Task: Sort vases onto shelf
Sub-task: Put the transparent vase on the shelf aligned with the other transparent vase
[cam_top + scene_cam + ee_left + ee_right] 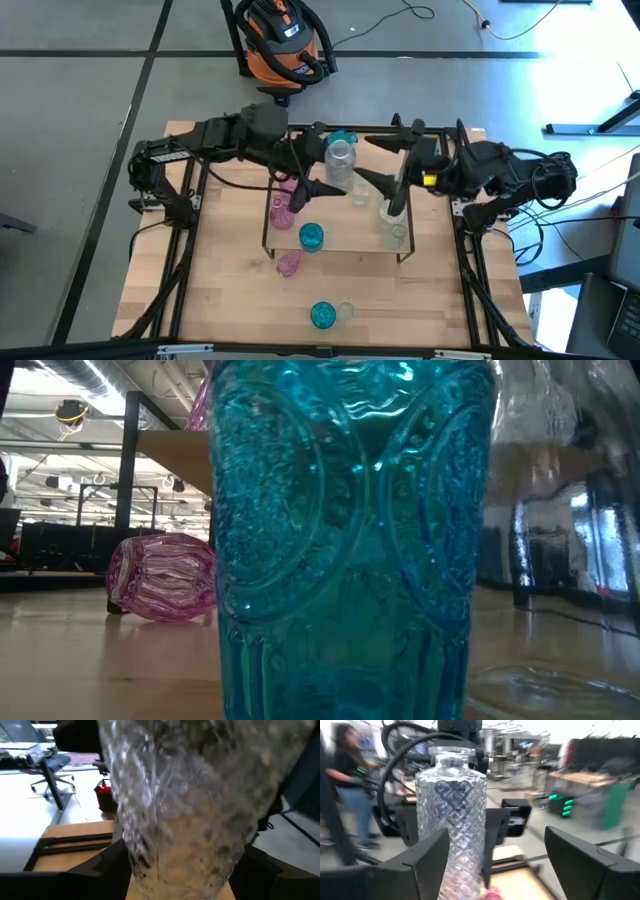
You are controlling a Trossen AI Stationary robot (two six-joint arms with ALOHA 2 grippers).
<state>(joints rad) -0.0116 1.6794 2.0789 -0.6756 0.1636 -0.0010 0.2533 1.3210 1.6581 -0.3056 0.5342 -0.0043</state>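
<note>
Teal vase [345, 540] stands closest to the low camera on the light-wood tabletop [220, 290], filling most of that view; a pink vase [162, 576] lies on its side behind it. Grey floor surrounds the table, with an orange-and-black shop vacuum [283, 40] beyond the far edge; no writing is legible. The shelf [345, 245] sits mid-table and carries pink, teal and clear vases. Above its far side, the left gripper [322, 185] holds a clear vase [185, 805] between widely spread fingers. The right gripper [385, 195] faces it across that vase, fingers spread wide, gripping nothing. A person [350, 790] stands in the room behind.
</note>
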